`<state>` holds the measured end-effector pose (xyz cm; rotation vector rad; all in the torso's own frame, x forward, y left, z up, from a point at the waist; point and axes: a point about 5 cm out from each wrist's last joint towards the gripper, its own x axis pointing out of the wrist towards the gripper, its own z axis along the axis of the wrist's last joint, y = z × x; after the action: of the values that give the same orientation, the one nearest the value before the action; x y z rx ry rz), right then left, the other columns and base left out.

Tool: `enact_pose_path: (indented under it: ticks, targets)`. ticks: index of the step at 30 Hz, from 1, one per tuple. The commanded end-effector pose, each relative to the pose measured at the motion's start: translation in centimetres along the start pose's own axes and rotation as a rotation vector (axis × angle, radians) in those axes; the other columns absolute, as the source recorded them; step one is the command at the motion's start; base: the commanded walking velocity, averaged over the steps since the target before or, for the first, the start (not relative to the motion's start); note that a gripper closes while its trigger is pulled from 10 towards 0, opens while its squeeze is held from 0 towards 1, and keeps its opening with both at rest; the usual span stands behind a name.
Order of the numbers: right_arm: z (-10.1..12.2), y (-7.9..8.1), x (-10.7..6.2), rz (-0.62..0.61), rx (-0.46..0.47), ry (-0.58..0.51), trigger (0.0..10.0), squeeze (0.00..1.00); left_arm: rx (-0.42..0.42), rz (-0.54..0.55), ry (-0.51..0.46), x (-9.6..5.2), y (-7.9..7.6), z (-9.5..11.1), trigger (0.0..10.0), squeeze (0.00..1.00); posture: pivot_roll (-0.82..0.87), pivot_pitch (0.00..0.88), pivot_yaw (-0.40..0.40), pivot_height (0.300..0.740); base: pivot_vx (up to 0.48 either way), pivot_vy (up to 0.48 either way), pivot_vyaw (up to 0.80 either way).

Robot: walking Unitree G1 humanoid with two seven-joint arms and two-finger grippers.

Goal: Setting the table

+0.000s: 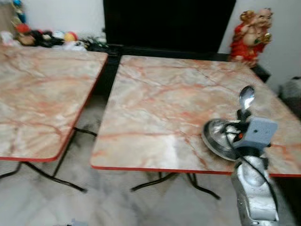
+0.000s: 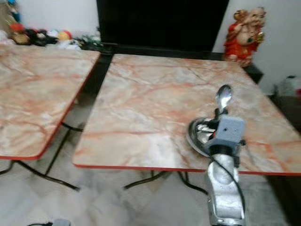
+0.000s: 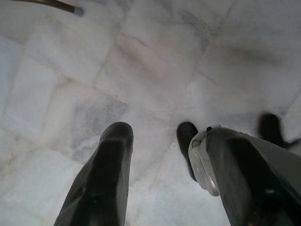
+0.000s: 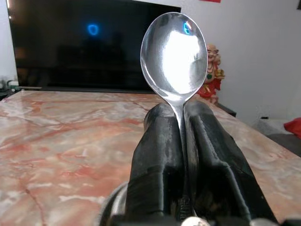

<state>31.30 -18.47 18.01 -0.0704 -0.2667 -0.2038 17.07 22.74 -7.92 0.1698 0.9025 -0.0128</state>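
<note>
Two marble-patterned counters are standing side by side on a pale tiled floor, with a dark screen (image 1: 169, 23) and a red figurine (image 1: 250, 35) behind them. On the nearer counter (image 1: 160, 108), close to its front edge, a steel plate (image 2: 200, 136) is lying. The right claw (image 4: 182, 141) is hovering well above this plate, and its two fingers are pressing together on the handle of a spoon (image 4: 174, 56), which is standing upright with the bowl on top. I am judging that the spoon is being brought to its place by the plate. The next move is asking for lowering and tilting the spoon flat beside the plate, then releasing. The left claw (image 3: 164, 174) is hanging over the floor, its fingers apart, holding nothing
</note>
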Motion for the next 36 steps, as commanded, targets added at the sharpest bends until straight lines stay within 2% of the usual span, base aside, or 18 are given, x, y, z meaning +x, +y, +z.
enact_pose_path:
  ticks: [1, 11, 28, 36]
  targets:
    - [0.59, -0.61, 0.15, -0.021, -0.01, -0.02, 10.0, 0.0, 0.009, -0.014, 0.014, -0.04, -0.5, -0.4, 10.0, 0.0, -0.03, 0.091, -0.021, 0.74, 0.0, -0.45, 0.0]
    - [0.52, -0.57, 0.15, -0.017, -0.015, -0.014, 10.0, 0.0, 0.007, -0.013, 0.015, -0.02, -0.62, -0.4, 10.0, 0.0, -0.02, 0.082, -0.028, 0.74, 0.0, -0.433, 0.0]
    - [0.59, -0.16, 0.33, -0.005, -0.01, -0.015, 10.0, 0.0, -0.017, -0.002, 0.01, -0.06, -0.42, -0.43, 10.0, 0.0, -0.02, 0.069, -0.027, 0.74, 0.0, 0.0, 0.0]
    - [0.64, -0.08, 0.45, 0.001, -0.008, -0.017, 10.0, 0.0, -0.021, -0.005, 0.001, 0.06, -0.57, -0.08, 10.0, 0.0, -0.02, 0.061, -0.031, 0.74, 0.337, 0.0, 0.0]
